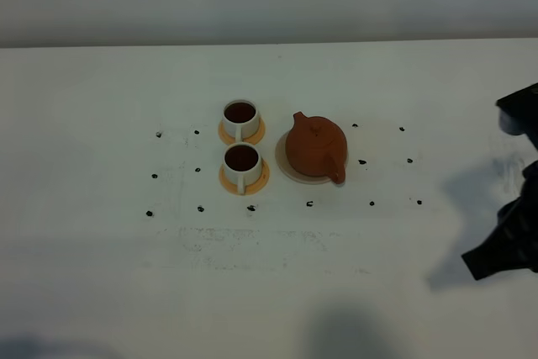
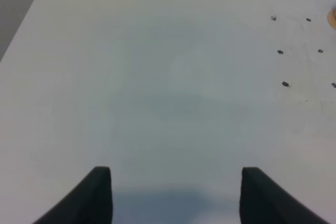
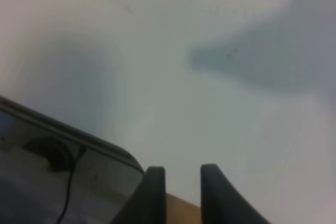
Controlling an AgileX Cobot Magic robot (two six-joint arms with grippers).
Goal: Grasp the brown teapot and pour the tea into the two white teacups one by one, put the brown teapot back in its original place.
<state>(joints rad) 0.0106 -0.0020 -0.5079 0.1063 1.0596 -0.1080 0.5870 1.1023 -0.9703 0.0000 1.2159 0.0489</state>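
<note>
The brown teapot [image 1: 316, 147] stands upright on the cream-white disc coaster [image 1: 284, 163] at the table's middle, spout toward the cups. The two white teacups [image 1: 240, 117] [image 1: 242, 163] stand left of it, each on an orange coaster and each holding dark tea. My right gripper [image 1: 475, 265] is far right of the teapot, near the table's edge; in the right wrist view [image 3: 182, 174] its fingers stand close together with nothing between them. My left gripper [image 2: 176, 182] is open and empty over bare table; it is out of the high view.
Small black marks [image 1: 362, 161] dot the white table [image 1: 101, 266] around the cups and teapot. A sliver of an orange coaster [image 2: 333, 18] shows in the left wrist view. The right wrist view shows the table's edge [image 3: 79, 132] with dark equipment beyond.
</note>
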